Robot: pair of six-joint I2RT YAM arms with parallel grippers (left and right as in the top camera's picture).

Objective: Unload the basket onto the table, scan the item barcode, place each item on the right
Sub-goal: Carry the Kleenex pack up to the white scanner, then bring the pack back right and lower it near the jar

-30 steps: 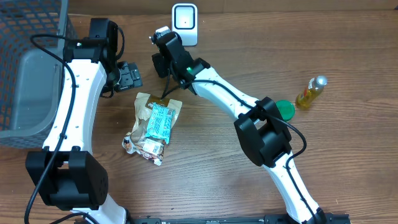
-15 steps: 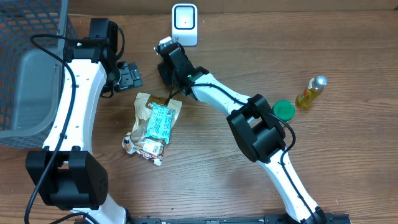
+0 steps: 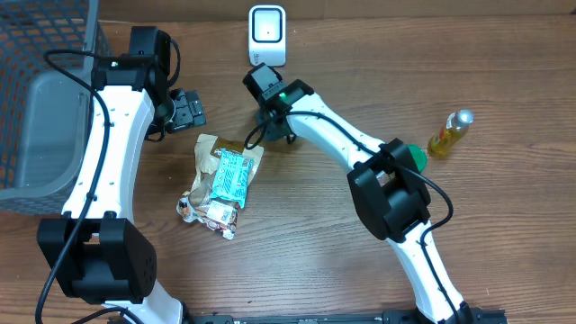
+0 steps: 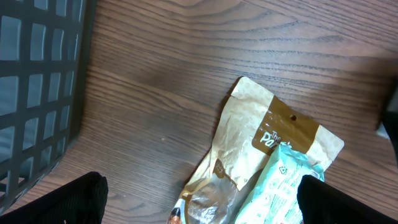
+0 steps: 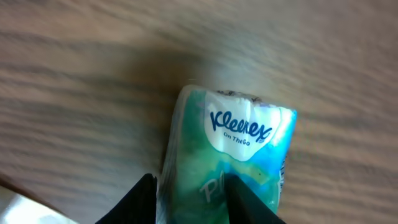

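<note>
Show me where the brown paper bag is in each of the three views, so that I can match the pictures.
Overhead: the brown paper bag lies left of centre, between the two arms.
Left wrist: the bag runs from the centre to the lower right.
Right wrist: not in it; only the Kleenex pack over the wood.
Shared landmark: the teal packet lying on the bag, seen in overhead and left wrist.

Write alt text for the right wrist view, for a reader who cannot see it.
A teal Kleenex On The Go tissue pack fills the centre, sharp and logo side facing the camera, between the right gripper's two dark fingers at the bottom edge. Behind it, the wooden table is blurred.
</note>
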